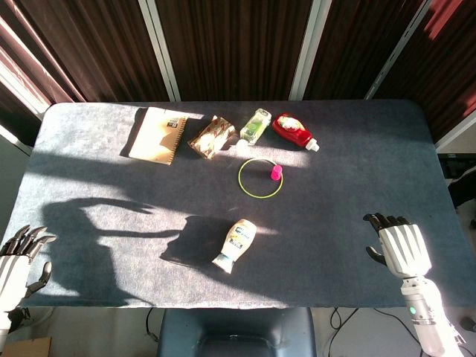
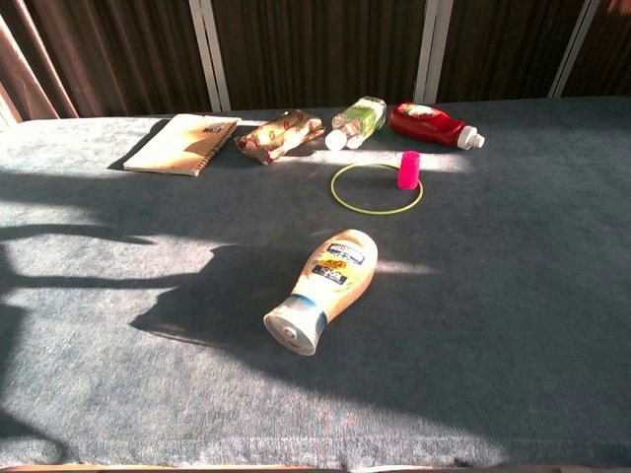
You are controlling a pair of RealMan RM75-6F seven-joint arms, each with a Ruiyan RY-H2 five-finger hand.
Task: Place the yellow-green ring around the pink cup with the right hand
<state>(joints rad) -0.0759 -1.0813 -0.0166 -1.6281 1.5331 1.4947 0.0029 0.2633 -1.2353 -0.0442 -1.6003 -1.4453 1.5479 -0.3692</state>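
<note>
The yellow-green ring (image 1: 239, 178) lies flat on the grey table cloth, a little behind the table's middle. The pink cup (image 1: 276, 173) stands upright inside the ring, close to its right rim. The chest view shows the same: the ring (image 2: 377, 213) encircles the cup (image 2: 409, 169). My right hand (image 1: 398, 249) hovers at the front right table edge, far from the ring, fingers apart and holding nothing. My left hand (image 1: 18, 256) hangs off the front left corner, fingers spread, also holding nothing. Neither hand appears in the chest view.
A mayonnaise bottle (image 1: 236, 244) lies on its side in front of the ring. Along the back lie a notebook (image 1: 158, 134), a snack packet (image 1: 212, 136), a clear green bottle (image 1: 255, 125) and a red ketchup bottle (image 1: 293, 130).
</note>
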